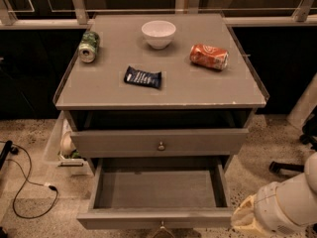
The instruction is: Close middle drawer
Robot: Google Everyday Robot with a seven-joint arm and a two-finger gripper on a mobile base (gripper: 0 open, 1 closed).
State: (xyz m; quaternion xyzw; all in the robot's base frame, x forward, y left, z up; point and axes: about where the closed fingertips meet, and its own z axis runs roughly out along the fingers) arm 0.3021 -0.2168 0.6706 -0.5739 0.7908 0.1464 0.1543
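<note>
The middle drawer [157, 188] is pulled far out at the bottom of the grey cabinet. Its plain grey inside is bare. Its low front panel [124, 218] faces me, with a small metal knob [163, 229] at the frame's lower edge. My gripper [246, 216] is at the lower right, on the end of the white arm [290, 202]. It sits just right of the drawer's front right corner, at about the height of the front panel.
The drawer above [159, 143] stands slightly out, with a round knob. On the cabinet top [208, 90] are a white bowl [158, 33], a green can [88, 46], an orange can [209, 57] and a dark packet [142, 77]. A cable [27, 182] lies on the floor at left.
</note>
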